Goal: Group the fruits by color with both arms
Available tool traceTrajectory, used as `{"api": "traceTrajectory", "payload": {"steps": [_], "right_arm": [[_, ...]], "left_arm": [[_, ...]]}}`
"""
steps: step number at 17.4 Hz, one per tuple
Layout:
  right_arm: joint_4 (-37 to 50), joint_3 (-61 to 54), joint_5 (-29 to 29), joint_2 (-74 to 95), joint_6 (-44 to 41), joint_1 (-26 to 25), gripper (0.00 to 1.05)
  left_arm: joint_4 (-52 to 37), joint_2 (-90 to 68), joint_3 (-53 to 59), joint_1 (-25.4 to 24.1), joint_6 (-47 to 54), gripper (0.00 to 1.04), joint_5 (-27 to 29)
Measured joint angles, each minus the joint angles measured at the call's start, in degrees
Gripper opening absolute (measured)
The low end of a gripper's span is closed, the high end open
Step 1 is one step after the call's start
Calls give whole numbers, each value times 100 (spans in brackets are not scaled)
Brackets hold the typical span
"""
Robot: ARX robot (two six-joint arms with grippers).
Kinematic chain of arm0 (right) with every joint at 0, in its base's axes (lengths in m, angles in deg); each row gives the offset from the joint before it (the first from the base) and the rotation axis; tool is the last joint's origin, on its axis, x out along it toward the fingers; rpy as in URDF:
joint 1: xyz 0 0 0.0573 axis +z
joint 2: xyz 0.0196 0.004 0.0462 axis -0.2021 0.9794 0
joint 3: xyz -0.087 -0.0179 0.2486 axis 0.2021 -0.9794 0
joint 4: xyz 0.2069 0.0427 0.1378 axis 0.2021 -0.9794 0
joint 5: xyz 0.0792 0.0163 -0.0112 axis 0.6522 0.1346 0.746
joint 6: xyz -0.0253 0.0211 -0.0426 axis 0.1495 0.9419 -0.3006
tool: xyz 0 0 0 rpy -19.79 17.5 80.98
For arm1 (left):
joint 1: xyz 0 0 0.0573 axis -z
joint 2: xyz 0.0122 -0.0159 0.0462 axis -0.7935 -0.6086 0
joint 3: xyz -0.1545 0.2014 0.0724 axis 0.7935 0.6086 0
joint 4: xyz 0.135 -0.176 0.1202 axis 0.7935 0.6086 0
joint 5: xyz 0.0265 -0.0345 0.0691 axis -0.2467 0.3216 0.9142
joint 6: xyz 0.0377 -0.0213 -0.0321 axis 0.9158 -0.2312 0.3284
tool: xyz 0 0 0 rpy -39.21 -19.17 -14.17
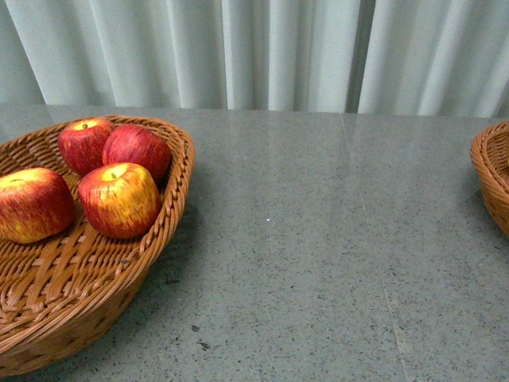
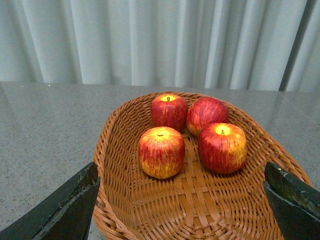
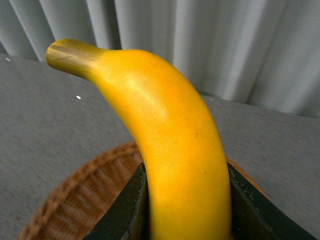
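Four red apples streaked with yellow lie in the left wicker basket (image 1: pixel 171 203); the nearest one (image 1: pixel 119 200) sits by its rim. The left wrist view shows them too, one of them (image 2: pixel 161 152) closest. My left gripper (image 2: pixel 182 205) is open and empty above the near end of that basket, its black fingers (image 2: pixel 67 207) wide apart. My right gripper (image 3: pixel 186 205) is shut on a bright yellow banana (image 3: pixel 165 145), held above the right wicker basket (image 3: pixel 75 200), its brownish stem pointing away. Neither arm shows in the front view. The second banana is out of view.
The grey stone table (image 1: pixel 318 239) lies between the two baskets. The right basket's edge (image 1: pixel 489 175) shows at the far right of the front view. Pale curtains (image 1: pixel 262 48) hang behind the table.
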Motion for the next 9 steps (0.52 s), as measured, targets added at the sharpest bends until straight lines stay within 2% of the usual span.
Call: {"api": "traceTrajectory", "payload": {"steps": [1,3,4,6,7,9], "right_arm": [[-74,-181,2,-122,-343,-192,35],[-516,-616,59,-81,-1567,-551,35],[-529,-470,68,-46,-1554,-540,71],[-509,-411,173,-68,-1329,-511,93],[-433,-411,278,-151,-1075,-507,100],[13,-601,678,-715,-374,-470,98]], "left_arm": [[0,0,0,0,0,98,-2],[0,0,0,0,0,98,0],[0,0,0,0,0,98,-2],[0,0,0,0,0,98,-2],[0,0,0,0,0,98,-2],[0,0,0,0,0,98,-2]]}}
